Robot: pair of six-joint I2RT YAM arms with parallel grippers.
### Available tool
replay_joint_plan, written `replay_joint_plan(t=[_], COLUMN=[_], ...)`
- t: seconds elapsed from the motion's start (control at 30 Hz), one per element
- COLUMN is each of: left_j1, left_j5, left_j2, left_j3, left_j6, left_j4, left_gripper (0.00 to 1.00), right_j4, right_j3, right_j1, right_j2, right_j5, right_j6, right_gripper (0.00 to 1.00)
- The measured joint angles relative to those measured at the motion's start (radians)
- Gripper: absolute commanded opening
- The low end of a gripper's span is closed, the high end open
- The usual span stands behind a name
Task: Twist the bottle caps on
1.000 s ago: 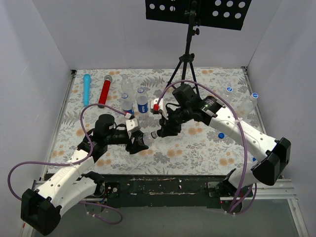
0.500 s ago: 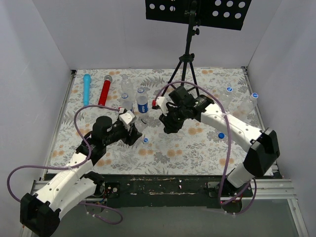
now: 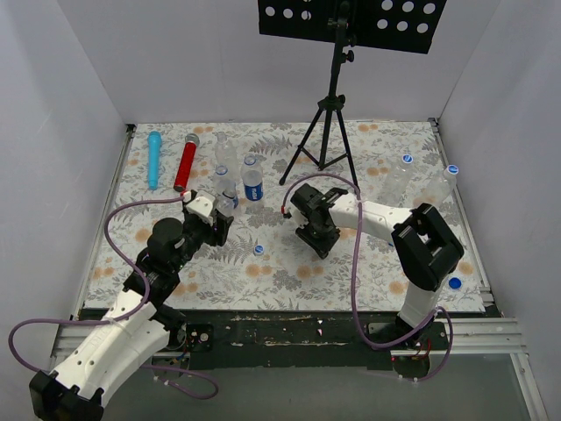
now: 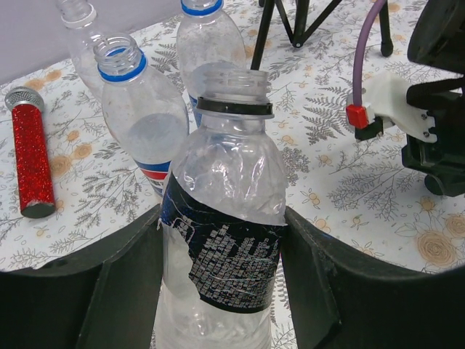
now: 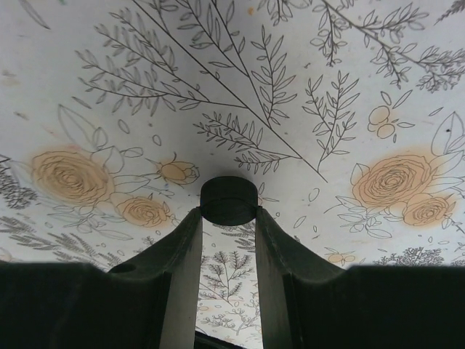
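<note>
Blue round plastic screw cap (image 3: 454, 282) lies loose on the floral tablecloth (image 3: 368, 263) at the near right, close to the right arm's elbow. Farther in, the right gripper (image 5: 228, 215) hangs low over the cloth, its two fingers closed against the sides of a small black round plastic cap (image 5: 229, 196) pinched at their tips. A second blue cap (image 3: 259, 249) rests on the cloth between the two grippers, apart from both. To its left, the left gripper (image 4: 221, 225) clamps the body of an upright clear plastic bottle with a black label (image 4: 227, 167), its neck open and uncapped. Just behind stand an uncapped clear bottle with a blue neck ring (image 4: 142, 120) and another clear bottle (image 4: 207, 43) whose top runs out of the wrist view. Beyond them lie a red glitter cylinder (image 4: 29, 156) and a pale blue cylinder (image 3: 154, 158), side by side; a black tripod (image 3: 329, 132) stands at the back.
</note>
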Motion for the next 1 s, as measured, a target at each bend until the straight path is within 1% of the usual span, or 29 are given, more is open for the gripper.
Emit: replay_joint_plan(t=[0.07, 0.1, 0.2, 0.23, 0.3, 0.37, 0.5, 1.0], left_j1=[0.0, 0.0, 0.0, 0.0, 0.0, 0.0, 0.0, 0.0], left_j5=[-0.012, -0.016, -0.026, -0.027, -0.029, -0.029, -0.029, -0.029], left_j2=[0.0, 0.0, 0.0, 0.0, 0.0, 0.0, 0.002, 0.005], left_j3=[0.0, 0.0, 0.0, 0.0, 0.0, 0.0, 0.0, 0.0], left_j6=[-0.003, -0.003, -0.003, -0.004, -0.003, -0.004, -0.004, -0.006], left_j4=[0.001, 0.001, 0.004, 0.004, 0.004, 0.004, 0.004, 0.004], left_gripper=[0.0, 0.0, 0.0, 0.0, 0.0, 0.0, 0.0, 0.0], right_j4=[0.01, 0.013, 0.016, 0.016, 0.017, 0.023, 0.038, 0.074], right_j3=[-0.015, -0.02, -0.021, -0.021, -0.021, -0.021, -0.022, -0.023], right_j1=[0.0, 0.0, 0.0, 0.0, 0.0, 0.001, 0.001, 0.001], right_j2=[0.018, 0.025, 0.029, 0.029, 0.029, 0.03, 0.03, 0.03], right_j5=[0.021, 0.029, 0.039, 0.041, 0.044, 0.047, 0.046, 0.045], right_j6=[0.013, 0.017, 0.027, 0.031, 0.037, 0.041, 0.043, 0.056], right_gripper=[0.03, 0.07, 0.34, 0.44, 0.54, 0.6, 0.62, 0.44])
